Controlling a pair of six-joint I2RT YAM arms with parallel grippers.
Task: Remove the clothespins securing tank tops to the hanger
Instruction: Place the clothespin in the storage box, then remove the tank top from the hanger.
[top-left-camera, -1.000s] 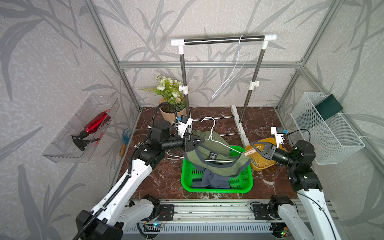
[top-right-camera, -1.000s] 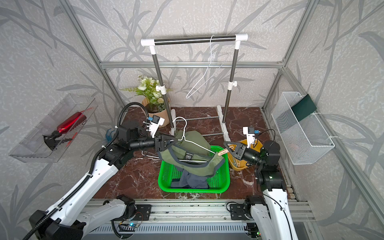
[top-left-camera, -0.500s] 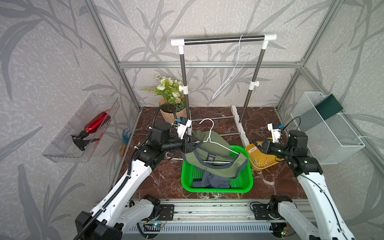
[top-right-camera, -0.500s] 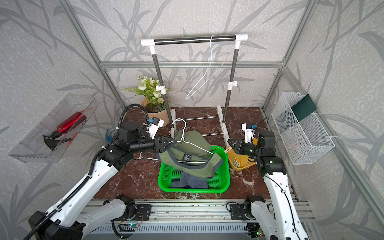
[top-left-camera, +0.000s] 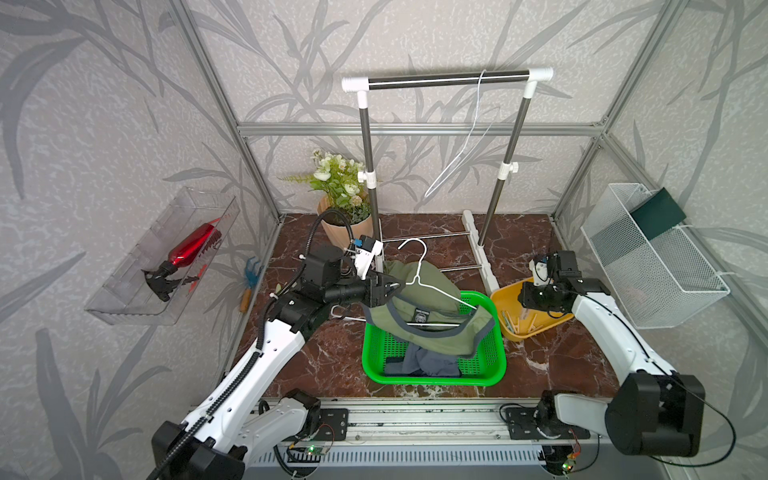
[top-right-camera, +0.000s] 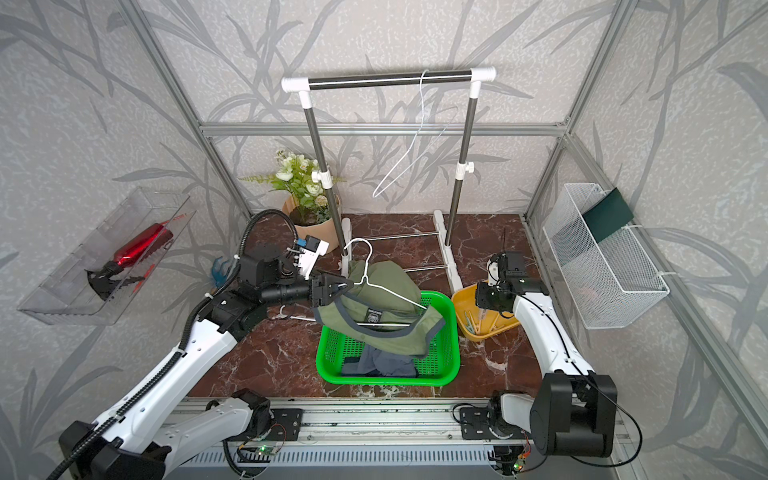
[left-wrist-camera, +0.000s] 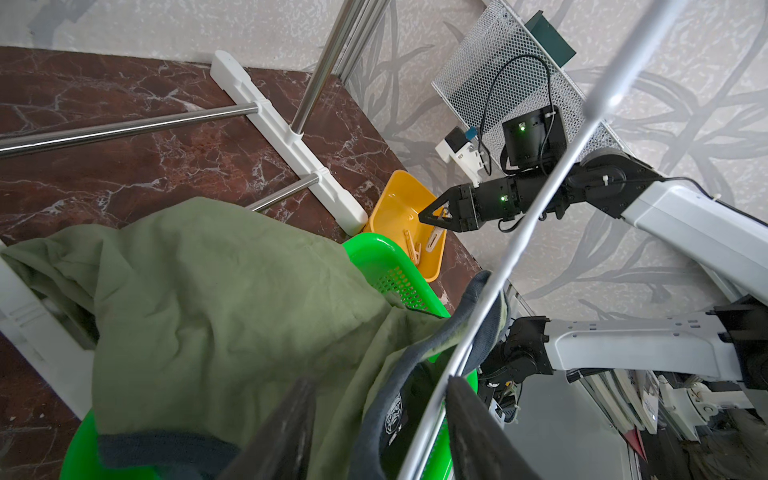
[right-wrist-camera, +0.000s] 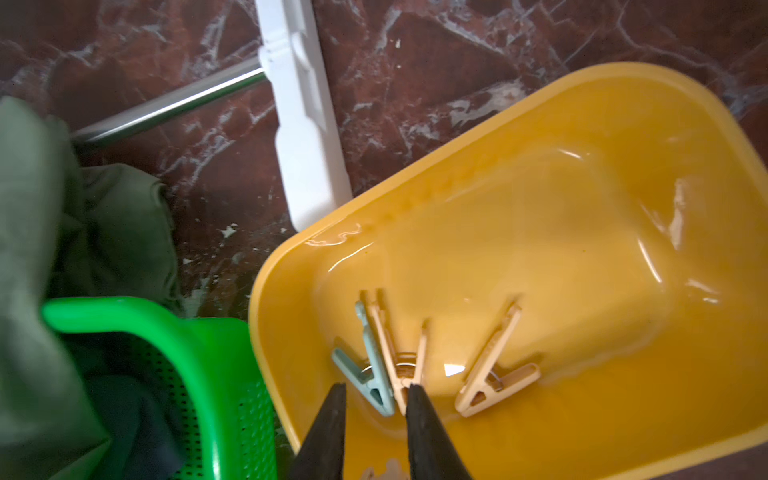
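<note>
My left gripper (top-left-camera: 392, 286) (top-right-camera: 343, 286) (left-wrist-camera: 380, 382) is shut on one shoulder of a white wire hanger (top-left-camera: 420, 268) (left-wrist-camera: 540, 199) and holds it above the green basket (top-left-camera: 432, 380). An olive tank top (top-left-camera: 428, 291) (left-wrist-camera: 208, 291) with grey-blue trim is draped over that hanger. A navy tank top (top-left-camera: 424, 361) lies crumpled in the basket. My right gripper (left-wrist-camera: 432, 216) (right-wrist-camera: 376, 388) hangs open over the yellow bin (right-wrist-camera: 540, 208) (top-left-camera: 511, 295), with a clothespin still between its fingers. Peach clothespins (right-wrist-camera: 401, 353) (top-left-camera: 519, 324) and a pale blue one (right-wrist-camera: 365, 365) lie in the bin.
A clothes rack (top-left-camera: 449, 79) with an empty white hanger (top-left-camera: 461, 158) stands at the back, its white foot (top-left-camera: 482, 257) between basket and bin. A flower pot (top-left-camera: 345, 224) is at the back left. A wire basket (top-left-camera: 656, 266) hangs on the right wall. Another hanger (top-left-camera: 345, 318) lies under my left arm.
My right gripper moved away from the hanger's right end to above the yellow bin and opened, letting go of a clothespin. The left gripper kept hold of the hanger.
</note>
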